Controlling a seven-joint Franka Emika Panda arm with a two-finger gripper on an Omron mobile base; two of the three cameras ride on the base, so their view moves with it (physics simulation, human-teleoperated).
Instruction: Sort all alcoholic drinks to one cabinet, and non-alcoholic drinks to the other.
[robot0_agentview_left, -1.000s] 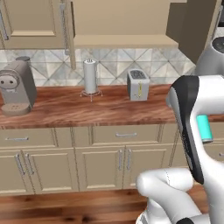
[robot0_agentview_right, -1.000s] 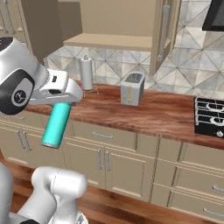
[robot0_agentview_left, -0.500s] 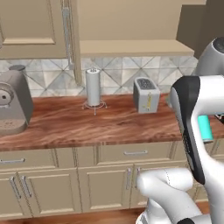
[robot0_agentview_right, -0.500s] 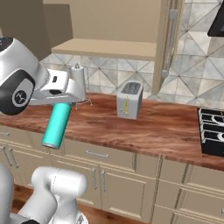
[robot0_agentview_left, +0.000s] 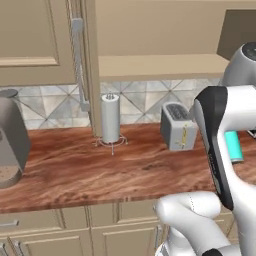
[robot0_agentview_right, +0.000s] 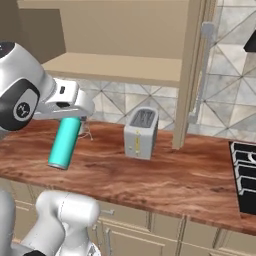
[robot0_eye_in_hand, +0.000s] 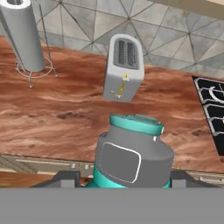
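Bottle carried in the air toward the open cabinet (robot0_agentview_right: 120, 67).
We see the claw (robot0_agentview_right: 75, 111) closed on the teal bottle (robot0_agentview_right: 65, 141) near its cap, body hanging tilted above the tabletop (robot0_agentview_right: 165, 175) left of the toaster (robot0_agentview_right: 140, 133); we judge this grip keeps it clear of the counter items for shelving.

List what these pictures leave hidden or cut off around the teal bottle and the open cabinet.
- Teal bottle: in the left base view the arm covers most of it.
- Gripper: its fingers are partly cut off at the bottom of the hand view, so the grip contact is not fully seen.
- Open cabinet: its upper interior is cut off by the top edge in the right base view.
- Coffee machine: cut off by the left edge in the left base view.
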